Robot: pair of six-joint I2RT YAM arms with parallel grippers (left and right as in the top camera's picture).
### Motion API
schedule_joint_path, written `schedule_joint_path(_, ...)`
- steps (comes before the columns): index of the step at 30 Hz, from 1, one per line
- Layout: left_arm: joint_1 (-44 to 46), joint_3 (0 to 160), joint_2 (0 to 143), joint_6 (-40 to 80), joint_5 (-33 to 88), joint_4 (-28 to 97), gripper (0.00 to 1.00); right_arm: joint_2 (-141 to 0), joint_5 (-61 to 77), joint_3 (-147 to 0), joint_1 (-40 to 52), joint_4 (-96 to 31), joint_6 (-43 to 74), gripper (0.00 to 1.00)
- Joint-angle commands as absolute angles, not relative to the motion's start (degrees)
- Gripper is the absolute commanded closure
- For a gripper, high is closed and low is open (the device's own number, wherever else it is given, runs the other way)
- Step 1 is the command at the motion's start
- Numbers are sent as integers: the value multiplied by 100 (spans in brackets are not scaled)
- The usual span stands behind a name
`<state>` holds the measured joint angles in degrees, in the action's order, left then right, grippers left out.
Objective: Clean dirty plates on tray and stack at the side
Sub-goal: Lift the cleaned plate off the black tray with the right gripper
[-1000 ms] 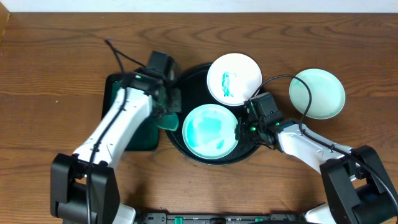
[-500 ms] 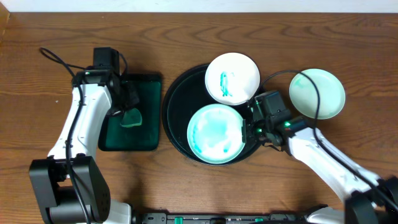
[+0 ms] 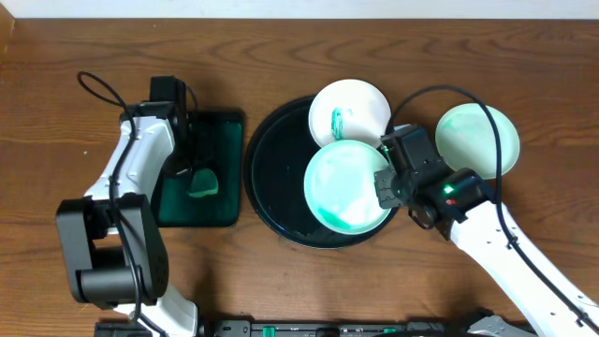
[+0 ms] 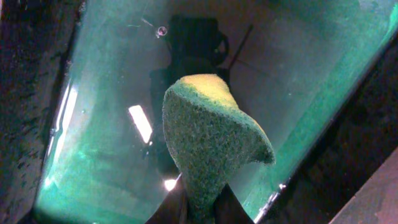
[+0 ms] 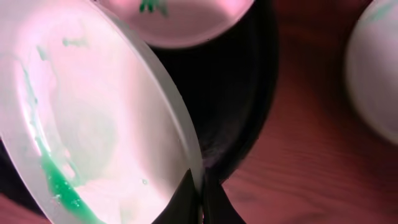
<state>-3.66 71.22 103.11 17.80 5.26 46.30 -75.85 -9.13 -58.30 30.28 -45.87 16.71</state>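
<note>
right arm, white, reaching from the near right corner diagonally leftward and away, wrist over the tray's right rim. right gripper (image 3: 384,183), jaws clamped on the right rim of a small round white plate with teal-green smears (image 3: 342,187); this plate sits tilted over the right half of the large round black tray with a raised rim (image 3: 271,173), and contact of its left edge with the tray floor cannot be told. left arm, white, rising from the near left edge straight away, then folded at the wrist so the gripper points down. left gripper (image 4: 199,208), jaws pinched on the upper end of a green scouring sponge with a yellow edge (image 4: 211,143), held over the glossy floor of the smaller rectangular dark-green tray (image 3: 225,140), just left of the black tray. second small white plate with a teal streak at centre (image 3: 351,108), at the black tray's far right rim, its near edge hidden by the held plate. third small white plate, faintly green (image 3: 482,140), flat on the bare brown wood-grain tabletop (image 3: 75,65), right of the black tray and apart from it.
</note>
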Motion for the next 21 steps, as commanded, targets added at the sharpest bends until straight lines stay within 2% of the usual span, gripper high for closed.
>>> schedule_joint_path(1, -384, 7148, 10311, 1806, 558, 4600, 93, -7498, -2364, -6372, 3435, -4823, 1553, 99)
schedule_joint_path(8, -384, 7148, 10311, 1806, 558, 4609, 92, -7498, -4163, -6853, 4222, -5057, 1098, 99)
schedule_joint_path(17, -384, 7148, 10311, 1806, 558, 4622, 92, -7500, -5336, -6869, 5074, -5057, 607, 99)
schedule_joint_path(21, -384, 7148, 10311, 1806, 558, 4630, 92, -7502, -6241, -6869, 5422, -5006, -71, 99)
